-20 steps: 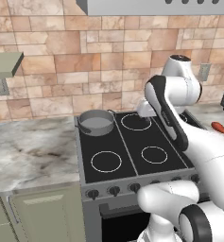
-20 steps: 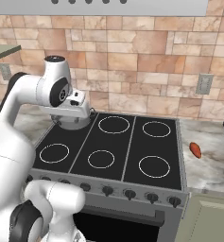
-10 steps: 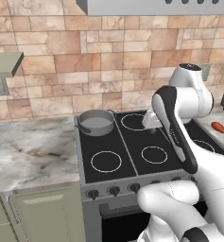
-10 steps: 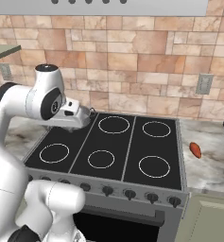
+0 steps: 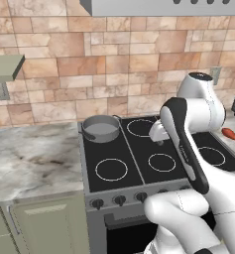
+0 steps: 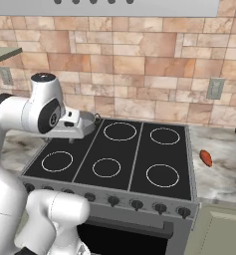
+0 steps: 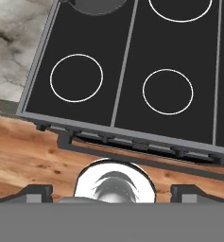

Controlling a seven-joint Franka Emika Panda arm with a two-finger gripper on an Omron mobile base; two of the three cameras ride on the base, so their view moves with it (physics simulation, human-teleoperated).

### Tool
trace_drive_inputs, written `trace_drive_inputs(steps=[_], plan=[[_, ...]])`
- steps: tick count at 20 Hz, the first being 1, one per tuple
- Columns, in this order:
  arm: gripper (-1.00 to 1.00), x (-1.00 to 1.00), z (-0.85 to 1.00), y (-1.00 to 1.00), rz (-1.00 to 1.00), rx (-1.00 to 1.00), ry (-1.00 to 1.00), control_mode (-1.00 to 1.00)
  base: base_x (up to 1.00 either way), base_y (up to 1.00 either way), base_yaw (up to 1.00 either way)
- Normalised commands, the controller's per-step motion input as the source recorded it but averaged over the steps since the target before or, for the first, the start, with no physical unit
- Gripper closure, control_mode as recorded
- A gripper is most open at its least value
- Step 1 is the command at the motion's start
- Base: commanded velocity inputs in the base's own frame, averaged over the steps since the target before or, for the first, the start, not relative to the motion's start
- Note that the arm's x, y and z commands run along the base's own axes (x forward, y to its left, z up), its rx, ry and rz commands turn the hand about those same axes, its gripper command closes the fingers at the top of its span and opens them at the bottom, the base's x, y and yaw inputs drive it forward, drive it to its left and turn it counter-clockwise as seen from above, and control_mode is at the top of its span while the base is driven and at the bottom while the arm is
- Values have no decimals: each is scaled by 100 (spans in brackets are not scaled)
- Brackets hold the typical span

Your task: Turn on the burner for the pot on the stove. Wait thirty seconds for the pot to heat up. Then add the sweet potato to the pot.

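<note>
Drawing back and down toward the stove's front, your gripper (image 7: pixel 111 191) now hangs by the front edge, fingers (image 7: pixel 38 191) wide and empty. Sweet potato (image 6: pixel 205 157) lies on the right worktop (image 6: pixel 221 174), well apart; looks like the fetch step.

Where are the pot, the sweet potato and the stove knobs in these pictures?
pot (image 5: pixel 101 129): left base view, on its grey inside, back left burner.
sweet potato (image 6: pixel 206 157): right base view, middle of its orange body, on the counter right of the stove.
stove knobs (image 6: pixel 136 204): right base view, on a middle knob of the front row.
</note>
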Motion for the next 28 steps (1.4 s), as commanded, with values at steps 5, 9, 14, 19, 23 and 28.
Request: trace_drive_inputs(steps=[5,9,14,19,23,28], plan=[[-100,-19,0,0,0,0,-9,-100,0,0,0],[-100,-17,-4,0,0,0,-9,-100,0,0,0],[-100,-9,0,0,0,0,-16,-100,0,0,0],[-100,0,0,0,0,0,-11,-100,0,0,0],[-100,0,0,0,0,0,0,-100,0,0,0],[-100,0,0,0,0,0,0,-100,0,0,0]])
